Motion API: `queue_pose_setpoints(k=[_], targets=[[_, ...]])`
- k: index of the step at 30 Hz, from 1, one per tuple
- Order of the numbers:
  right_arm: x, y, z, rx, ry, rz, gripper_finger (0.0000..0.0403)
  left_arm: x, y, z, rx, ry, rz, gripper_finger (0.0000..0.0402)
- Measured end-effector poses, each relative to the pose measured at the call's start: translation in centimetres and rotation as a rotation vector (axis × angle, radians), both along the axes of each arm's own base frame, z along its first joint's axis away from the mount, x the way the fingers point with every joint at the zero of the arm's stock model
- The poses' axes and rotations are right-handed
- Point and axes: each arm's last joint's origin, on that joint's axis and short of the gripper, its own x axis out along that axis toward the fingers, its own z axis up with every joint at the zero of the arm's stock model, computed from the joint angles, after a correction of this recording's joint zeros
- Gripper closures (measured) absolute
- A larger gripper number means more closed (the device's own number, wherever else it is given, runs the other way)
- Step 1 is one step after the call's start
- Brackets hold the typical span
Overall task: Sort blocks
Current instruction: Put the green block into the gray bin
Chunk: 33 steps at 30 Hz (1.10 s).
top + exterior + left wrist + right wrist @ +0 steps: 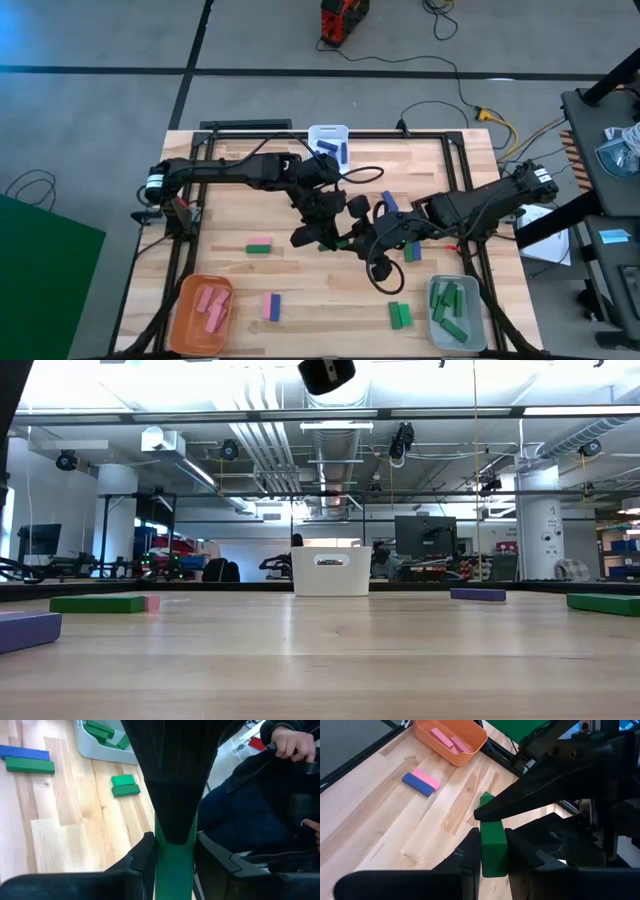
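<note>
Held block: a green block (493, 851) is hanging in the air over the middle of the table (300, 290), between the two arms.
Left gripper (322, 236): its fingers are pinching one end of the green block.
Right gripper (366, 240): its fingers are pressing on the other end of the same block.
Judged reason: an arm-to-arm handover appears to be taking place. The grey bin (433, 312) holding green blocks is sitting on the right arm's side.
Other blocks: loose ones are lying on the table, among them a single blue bar (259, 247) and a pink and blue pair (271, 306).
Orange bin (180, 318): it is holding pink blocks.
White bin (316, 133): it is holding blue ones.
High view: the arms are masking the shared block, so the grip cannot be judged here.
Wrist views: both are showing the double grip plainly.
Left wrist view, beyond the table: a person's hand (287, 742) is gripping a handle.
Low view: part of a gripper is showing at the top edge, with resting blocks and the white bin.
</note>
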Motion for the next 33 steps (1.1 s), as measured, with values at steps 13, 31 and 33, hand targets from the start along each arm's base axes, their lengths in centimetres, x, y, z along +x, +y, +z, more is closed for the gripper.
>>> queue_pose_setpoints(k=[13,31,33], targets=[[-3.6,-0.8,1.6,0.300,0.412,-0.208,0.0350,-0.8,0.9,-1.4,0.254,0.186,0.270,0.0208],[-13.8,6.4,-3.9,0.320,1.121,-0.405,0.0350,-3.0,1.3,-1.5,0.451,0.342,0.367,0.0208],[-14.6,7.0,-4.8,0.322,1.123,-0.414,0.0350,-3.2,1.4,-1.2,0.467,0.338,0.381,0.0211]])
